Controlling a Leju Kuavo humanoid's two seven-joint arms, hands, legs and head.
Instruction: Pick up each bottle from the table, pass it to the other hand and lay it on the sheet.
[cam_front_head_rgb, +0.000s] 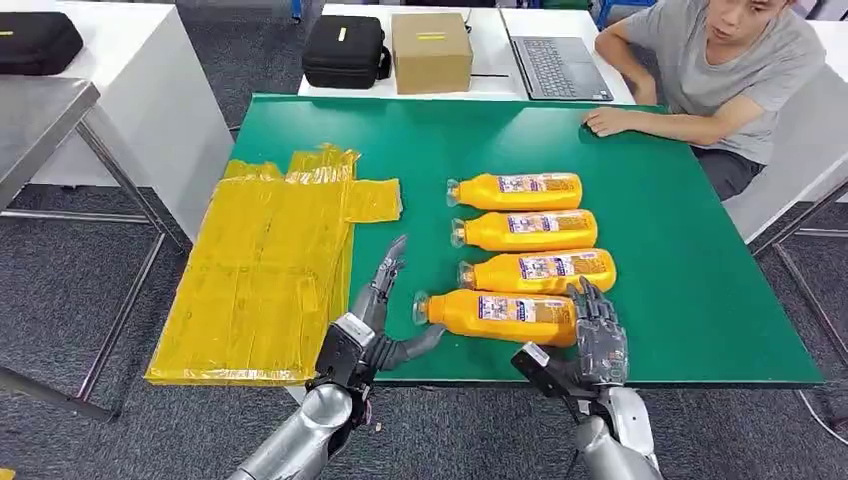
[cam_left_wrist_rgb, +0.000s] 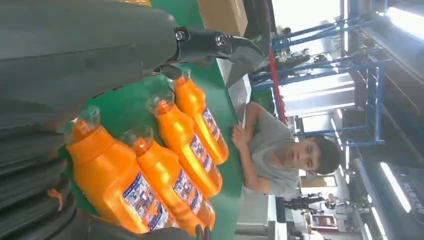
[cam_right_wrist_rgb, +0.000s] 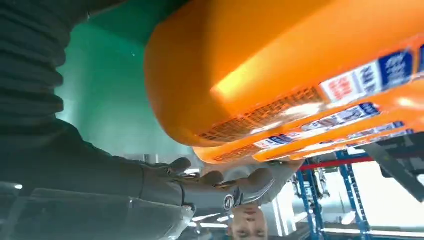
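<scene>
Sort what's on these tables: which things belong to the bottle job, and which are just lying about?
Job: four orange bottles, yellow sheet, green table, left hand, right hand.

Lying about: black bag, cardboard box, laptop, second black bag.

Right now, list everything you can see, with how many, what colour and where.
Bottles: four, orange with clear caps, lying side by side mid-table, caps toward the sheet.
Sheet: one, yellow, on the table's left part, reaching its front edge.
Table: one, green top.
Box: one, brown cardboard, on the white table behind.
Bags: two, black, one beside the box, one far left.
Laptop: one, grey, open, right of the box.
Person: one, grey shirt, seated at the far right corner, hand on the table.
Left hand: fingers apart, holding nothing, beside the nearest bottle's cap.
Right hand: at the nearest bottle's base; grip unclear.
</scene>
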